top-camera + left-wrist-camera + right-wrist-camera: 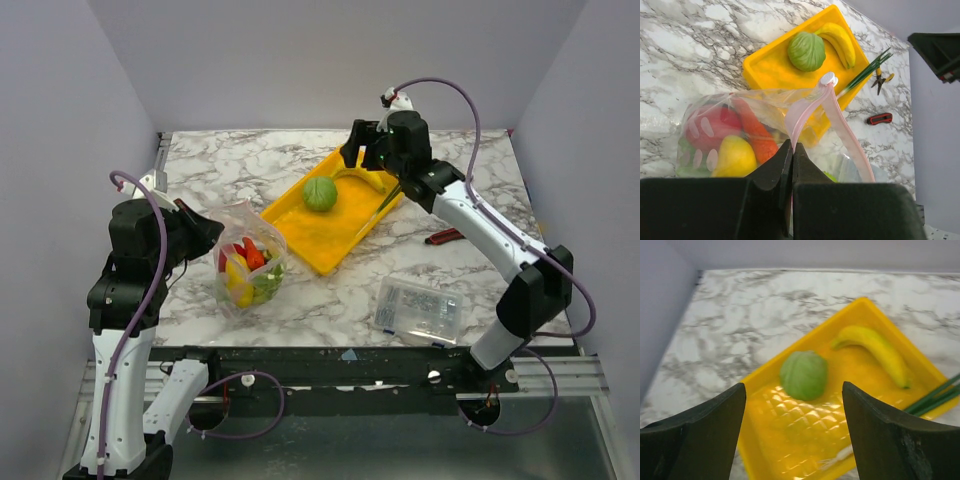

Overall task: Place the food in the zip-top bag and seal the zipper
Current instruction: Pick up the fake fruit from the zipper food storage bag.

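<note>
The zip-top bag (250,270) hangs open over the marble table (250,160), at about 8 o'clock from the yellow tray (300,235), with red and yellow toy food (735,157) inside. The left claw (791,155), at the bag's 10 o'clock, is pinched tight on the pink zipper (840,125). The right claw (794,385) hangs with its fingers wide apart and nothing between them over the tray's 1 o'clock end, well apart from the bag. Below it are the green leafy ball (320,193), bananas (840,42) and leek (865,75).
</note>
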Controlling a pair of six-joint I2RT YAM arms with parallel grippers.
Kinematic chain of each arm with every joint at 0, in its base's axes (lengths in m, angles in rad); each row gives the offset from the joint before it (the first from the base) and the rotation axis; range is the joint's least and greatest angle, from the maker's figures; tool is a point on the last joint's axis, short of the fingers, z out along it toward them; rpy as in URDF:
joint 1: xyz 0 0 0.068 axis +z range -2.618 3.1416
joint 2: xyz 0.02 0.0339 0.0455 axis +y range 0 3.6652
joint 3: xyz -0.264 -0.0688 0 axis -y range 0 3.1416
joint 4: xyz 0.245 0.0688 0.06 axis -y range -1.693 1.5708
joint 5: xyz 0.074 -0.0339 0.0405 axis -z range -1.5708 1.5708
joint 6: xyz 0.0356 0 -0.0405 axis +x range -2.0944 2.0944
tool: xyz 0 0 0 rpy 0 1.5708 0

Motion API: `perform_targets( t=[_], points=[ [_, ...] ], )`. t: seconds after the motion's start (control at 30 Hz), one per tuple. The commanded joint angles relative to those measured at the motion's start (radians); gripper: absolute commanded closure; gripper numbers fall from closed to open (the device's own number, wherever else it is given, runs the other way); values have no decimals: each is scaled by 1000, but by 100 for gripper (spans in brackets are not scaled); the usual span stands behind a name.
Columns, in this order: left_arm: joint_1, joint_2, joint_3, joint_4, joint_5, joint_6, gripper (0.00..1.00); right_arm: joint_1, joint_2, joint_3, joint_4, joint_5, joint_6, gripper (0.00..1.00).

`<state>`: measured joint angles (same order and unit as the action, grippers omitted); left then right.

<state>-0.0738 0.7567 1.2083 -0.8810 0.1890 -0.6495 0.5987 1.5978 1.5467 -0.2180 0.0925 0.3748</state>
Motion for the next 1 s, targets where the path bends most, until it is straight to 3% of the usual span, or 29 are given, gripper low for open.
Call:
perform_targets(
  t=[0.0, 0.3, 0.5, 0.97],
  points=[
    [5, -5, -2, 33, 23, 22, 100, -84, 121, -3, -9, 138, -120, 21],
    [6, 1, -13, 40, 48, 22, 100, -105, 344, 74, -32, 185, -424, 25],
    [6, 10, -23, 48, 66, 17, 100, -103, 479, 147, -41, 303, -536, 25],
    [6, 7, -20, 38, 69, 24, 100, -130, 722, 321, -32, 307, -566, 39]
  ],
)
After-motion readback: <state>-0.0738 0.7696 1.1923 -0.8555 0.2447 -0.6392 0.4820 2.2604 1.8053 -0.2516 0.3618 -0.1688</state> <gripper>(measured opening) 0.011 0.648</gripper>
